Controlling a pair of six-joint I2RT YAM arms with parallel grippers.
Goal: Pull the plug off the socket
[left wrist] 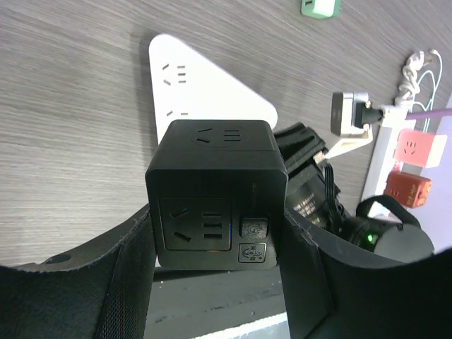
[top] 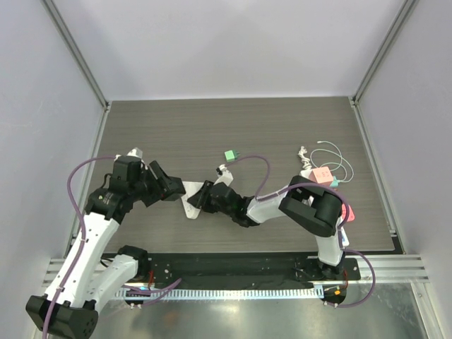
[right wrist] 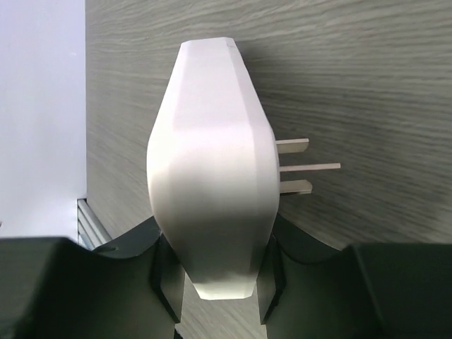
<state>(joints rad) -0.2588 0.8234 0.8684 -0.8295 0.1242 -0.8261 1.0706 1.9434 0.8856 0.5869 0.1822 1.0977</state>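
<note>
Left wrist view shows the left gripper (left wrist: 215, 244) clenched on the black cube socket (left wrist: 215, 183), over the counter (left wrist: 70, 106). The right gripper (right wrist: 212, 282) is grasping the white plug (right wrist: 212, 169) just beside the socket; its three prongs (right wrist: 305, 167) are bare and point sideways.

Left fingers (left wrist: 113, 282) and right fingers (right wrist: 78, 289) tight.
</note>
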